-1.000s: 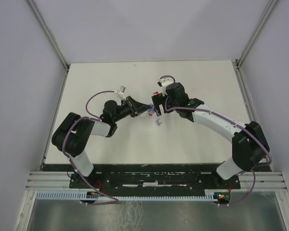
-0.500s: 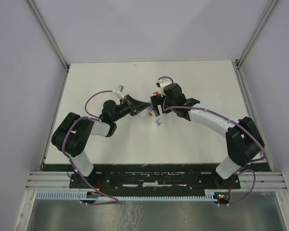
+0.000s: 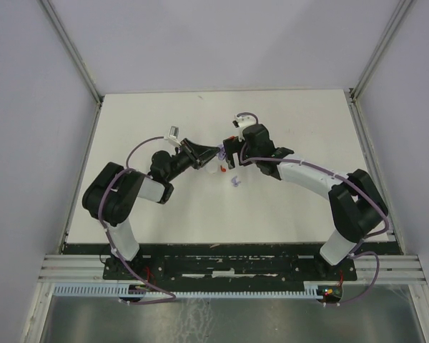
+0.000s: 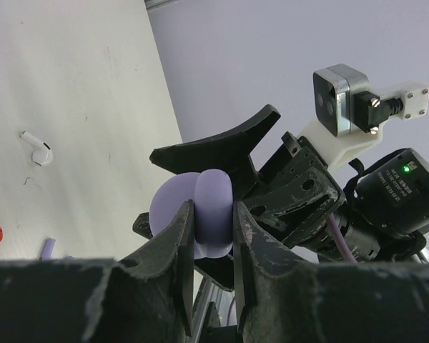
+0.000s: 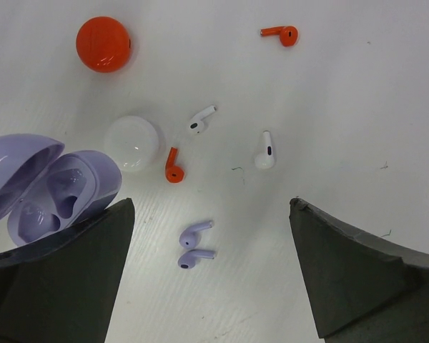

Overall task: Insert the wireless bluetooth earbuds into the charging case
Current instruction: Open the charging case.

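- Earbuds (image 5: 201,119), tiny glossy stemmed pieces in red, white and lavender, lie scattered on the matte white table (image 5: 372,93).
- Case (image 5: 64,189), a smooth lavender clamshell, is open and shows two moulded wells. The left gripper (image 4: 213,212) is clamped on it.
- Right gripper (image 5: 209,207) hangs over the earbuds with its fingers wide apart, the lavender pair (image 5: 195,234) between them.
- Round red disc (image 5: 103,44) and white disc (image 5: 133,143) sit beside the earbuds.
- The cluster lies mid-table, well away from every edge.
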You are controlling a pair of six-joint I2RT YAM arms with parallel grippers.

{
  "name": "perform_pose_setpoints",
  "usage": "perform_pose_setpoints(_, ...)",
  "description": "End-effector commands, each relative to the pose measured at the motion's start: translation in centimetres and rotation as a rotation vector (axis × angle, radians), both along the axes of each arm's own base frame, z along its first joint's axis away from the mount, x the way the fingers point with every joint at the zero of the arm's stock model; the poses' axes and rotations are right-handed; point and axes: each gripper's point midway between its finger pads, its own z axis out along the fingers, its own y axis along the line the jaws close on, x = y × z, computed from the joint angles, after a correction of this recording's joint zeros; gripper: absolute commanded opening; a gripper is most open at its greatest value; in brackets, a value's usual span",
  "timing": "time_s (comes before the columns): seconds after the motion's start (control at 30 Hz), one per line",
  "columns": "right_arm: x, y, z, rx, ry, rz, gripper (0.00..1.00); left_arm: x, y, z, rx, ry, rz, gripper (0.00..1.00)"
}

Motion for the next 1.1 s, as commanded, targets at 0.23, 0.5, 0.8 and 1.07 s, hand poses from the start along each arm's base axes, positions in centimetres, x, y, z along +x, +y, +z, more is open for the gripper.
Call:
perform_pose_setpoints(0.23,2.4,3.7,3.3,0.162,-0.106,0.025,0.98,-2.1,-1.1,2.2,-0.107,-0.011,-0.082,0.09)
perform_pose_setpoints(0.5,2.5,3.9,2.9,0.165,-0.1,0.025,0.98,-2.1,-1.0,2.1,-0.106,-0.009,-0.08,0.23)
perform_pose_setpoints(0.8,3.0,4.7,2.2,0.176,-0.083,0.034,0.98,-2.1,-1.0,2.0,-0.108,-0.005,-0.078,0.33)
perform_pose_setpoints(1.07,3.0,4.8,1.6,0.171,-0.07,0.036,0.98,-2.1,-1.0,1.9,-0.11,0.0,-0.076,0.34)
